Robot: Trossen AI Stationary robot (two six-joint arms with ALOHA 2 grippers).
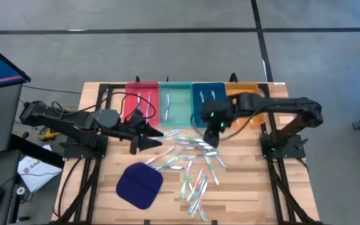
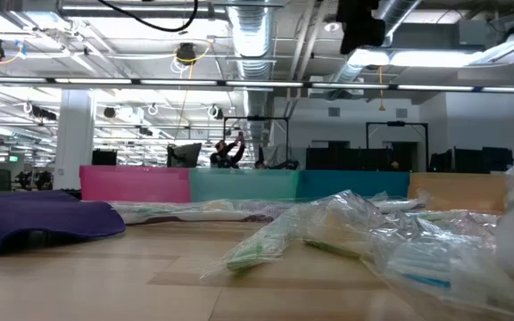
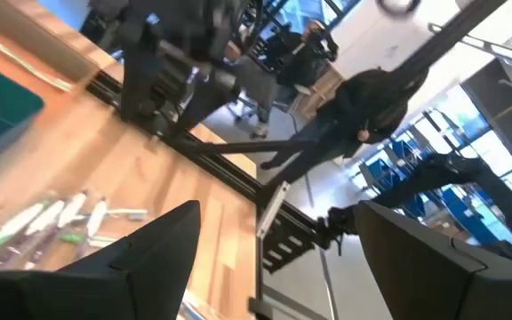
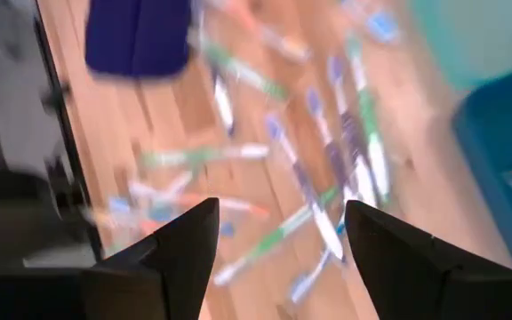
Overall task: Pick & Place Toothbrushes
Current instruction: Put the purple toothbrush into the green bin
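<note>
Big open office space with ceiling ducts and strip lights in the background, grey floor all around, and a wooden tabletop (image 1: 105,187) in the middle of the overhead shot. Along its upper edge sit four trays in a row: red tray (image 1: 141,100), teal tray (image 1: 175,103), blue tray (image 1: 206,100) and orange tray (image 1: 245,94), a few with a brush or two already in them. The toothbrushes (image 1: 195,165) are scattered loose across the centre and lower centre of the overhead frame, to the right of the dark blue cloth pad (image 1: 139,185); some are in clear wrappers, which shows in the table-level shot. The left claw (image 1: 149,139) sits left of centre, just above the pad, fingers spread wide with nothing between them. The right claw (image 1: 212,134) hangs over the upper edge of the pile, just below the blue tray, fingers also apart and empty, brushes visible on the wood beneath it in its wrist cam. A person (image 2: 230,152) shows far back in the room.
</note>
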